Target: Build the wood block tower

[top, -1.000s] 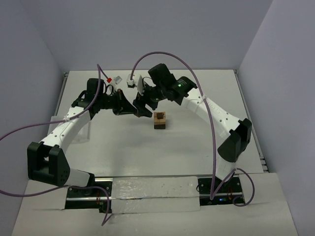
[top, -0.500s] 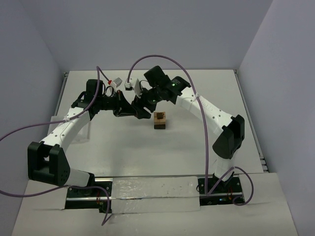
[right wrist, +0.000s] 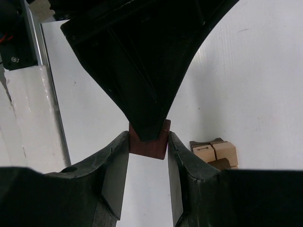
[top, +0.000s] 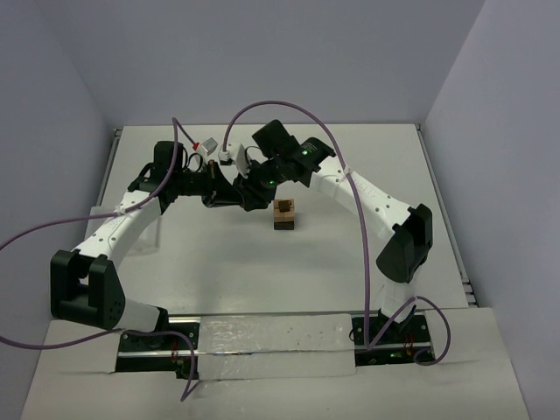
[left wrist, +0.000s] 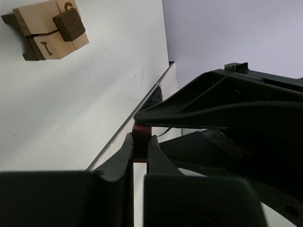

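A small stack of wooden blocks (top: 283, 213), light tan and dark brown with printed marks, stands mid-table; it also shows in the left wrist view (left wrist: 49, 30) and the right wrist view (right wrist: 215, 153). Left of it and above the table, both grippers meet tip to tip on one dark reddish-brown block (right wrist: 149, 141). My left gripper (top: 236, 198) is shut on its thin sides (left wrist: 141, 142). My right gripper (top: 248, 192) is shut across its wider faces, fingers (right wrist: 118, 156) pressing on both sides. In the top view the fingers hide the block.
Walls close in the white table on the left, back and right. A raised rail (top: 114, 149) runs along the left edge, and another (top: 446, 210) along the right. Purple cables (top: 289, 103) arch over both arms. A white strip (top: 271, 337) lies between the arm bases.
My right gripper has closed from open onto the dark block that the left gripper holds. The left arm has barely moved.
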`<move>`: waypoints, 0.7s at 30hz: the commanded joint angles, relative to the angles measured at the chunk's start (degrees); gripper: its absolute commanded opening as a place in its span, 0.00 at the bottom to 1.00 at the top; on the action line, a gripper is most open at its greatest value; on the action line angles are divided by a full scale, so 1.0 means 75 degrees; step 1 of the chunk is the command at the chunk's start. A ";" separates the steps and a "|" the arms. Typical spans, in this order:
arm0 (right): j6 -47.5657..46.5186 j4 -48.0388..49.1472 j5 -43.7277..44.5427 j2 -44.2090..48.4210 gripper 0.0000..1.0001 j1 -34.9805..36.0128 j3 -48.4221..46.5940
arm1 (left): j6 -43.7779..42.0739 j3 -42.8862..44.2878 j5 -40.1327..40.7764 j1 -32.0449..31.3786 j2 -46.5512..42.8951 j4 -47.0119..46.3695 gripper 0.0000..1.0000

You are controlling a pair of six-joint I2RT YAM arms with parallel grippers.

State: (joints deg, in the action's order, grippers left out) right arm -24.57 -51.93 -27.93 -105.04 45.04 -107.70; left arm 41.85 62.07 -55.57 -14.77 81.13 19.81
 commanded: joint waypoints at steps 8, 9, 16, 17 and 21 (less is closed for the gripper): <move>-0.0551 -0.0138 0.0113 0.0160 0.02 0.0016 -0.0220 | 0.0024 -0.0155 -0.0486 0.0221 0.0111 -0.0372 0.77; -0.0621 -0.0172 0.0156 0.0190 0.01 -0.0005 -0.0177 | -0.0072 -0.0131 -0.0401 0.0271 0.0104 -0.0292 0.93; -0.1484 -0.0588 0.0162 0.0357 0.00 -0.0518 0.0111 | -0.1001 -0.0093 0.0162 0.0989 -0.0102 0.0567 0.99; -0.1751 -0.0779 0.0182 0.0336 0.00 -0.0665 0.0110 | -0.1228 -0.0079 0.0301 0.1226 -0.0153 0.0715 0.99; -0.2797 -0.1665 0.0706 -0.0032 0.00 -0.0915 -0.0270 | -0.3209 0.0340 0.0409 0.1647 -0.0034 0.1726 0.99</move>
State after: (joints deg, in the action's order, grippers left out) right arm -36.38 -57.05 -26.29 -105.11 40.16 -107.19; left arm 32.06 61.08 -53.76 -5.16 81.76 25.12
